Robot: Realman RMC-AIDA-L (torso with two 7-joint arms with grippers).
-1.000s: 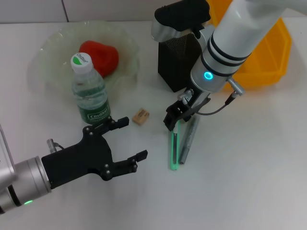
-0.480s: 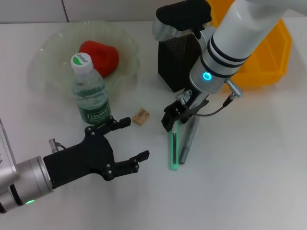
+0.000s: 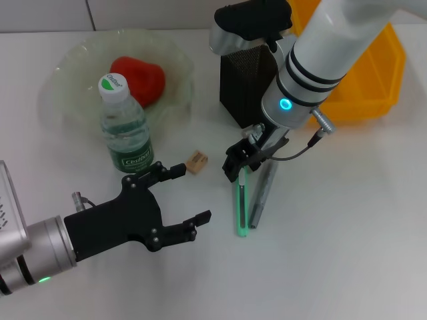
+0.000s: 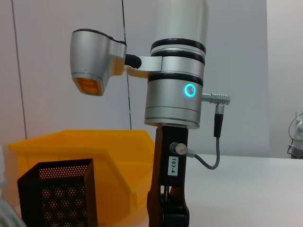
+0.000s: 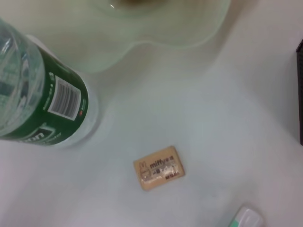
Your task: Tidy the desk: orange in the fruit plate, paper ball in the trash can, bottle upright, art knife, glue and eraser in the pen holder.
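yellow bin | far right on white desk | behind mesh holder

Illumination is bright, even and diffuse, apparently from overhead. In the head view the white table is near overexposure and shadows are soft: a pale one spreads beside the pen holder, a faint one lies under the left gripper. The fruit plate shows weak glare along its translucent rim (detail there is washed out). In the right wrist view the bottle is blurred at close range, while the eraser is sharper, its print readable. In the left wrist view the near mesh is soft; the wall behind is evenly lit.
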